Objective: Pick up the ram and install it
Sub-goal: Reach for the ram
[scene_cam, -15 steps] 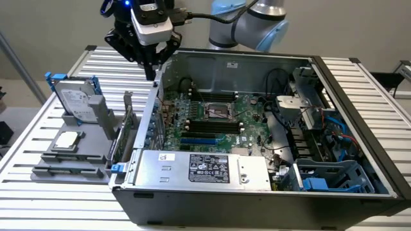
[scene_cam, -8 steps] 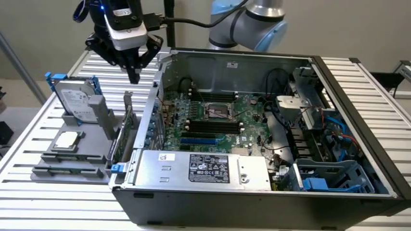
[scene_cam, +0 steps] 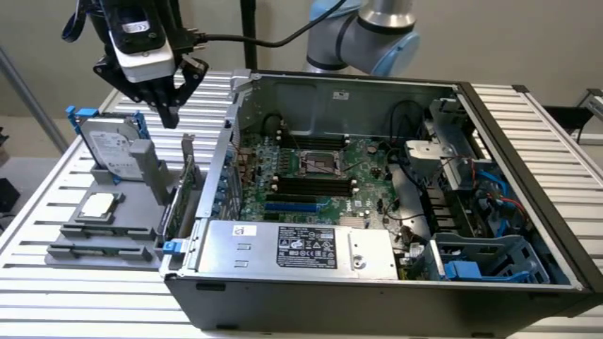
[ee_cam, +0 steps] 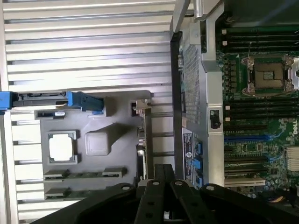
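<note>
Exterior view first, and we go hunting for writing. The power supply at the near side of the open computer case wears a black label with white print, too small for us to read. The label on the upright hard drive gives us nothing either.

Up at the exterior view's left, the pincer hangs in the air beside the drive's far end. Its fingers are pinched right together with nothing between them. The ram stands on edge in a slot on the near side of the grey tray, left of the case. That puts it well apart from the pincer, lower and nearer to us, just past the processor chip.

Over to the wrist view, and here we can read something: "DELL" in white on the motherboard. The pincer, closed and empty, sits over the tray's edge next to the case wall. The ram lies just beside the processor chip, with a second stick alongside, both clear of the fingertips.
</note>
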`<state>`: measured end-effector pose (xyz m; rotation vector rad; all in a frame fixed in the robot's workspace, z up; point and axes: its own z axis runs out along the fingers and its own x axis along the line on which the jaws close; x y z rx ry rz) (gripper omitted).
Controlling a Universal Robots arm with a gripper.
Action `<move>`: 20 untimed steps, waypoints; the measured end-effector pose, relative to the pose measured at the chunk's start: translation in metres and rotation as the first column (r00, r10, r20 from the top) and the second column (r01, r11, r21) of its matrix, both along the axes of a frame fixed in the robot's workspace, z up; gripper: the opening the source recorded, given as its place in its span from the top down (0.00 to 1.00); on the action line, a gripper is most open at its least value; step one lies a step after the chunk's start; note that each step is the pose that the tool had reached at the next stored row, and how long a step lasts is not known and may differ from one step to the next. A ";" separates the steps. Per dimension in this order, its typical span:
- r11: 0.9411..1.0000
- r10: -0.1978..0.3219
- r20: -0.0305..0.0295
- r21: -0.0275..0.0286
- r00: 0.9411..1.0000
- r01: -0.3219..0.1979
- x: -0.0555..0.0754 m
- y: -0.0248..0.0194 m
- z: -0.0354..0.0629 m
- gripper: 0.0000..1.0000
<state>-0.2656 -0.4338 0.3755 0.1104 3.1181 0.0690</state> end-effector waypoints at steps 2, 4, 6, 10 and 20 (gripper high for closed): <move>1.000 0.000 0.000 0.000 1.000 0.000 -0.008 -0.0016 -0.0020 0.89; 1.000 0.000 0.000 0.000 1.000 0.000 -0.016 -0.0038 -0.0041 0.89; 1.000 0.000 0.000 0.000 1.000 0.000 -0.022 -0.0073 -0.0064 0.89; 1.000 0.000 0.000 0.000 1.000 0.000 -0.032 -0.0170 -0.0099 0.89; 1.000 0.000 0.000 0.000 1.000 0.000 -0.059 -0.0409 -0.0182 0.89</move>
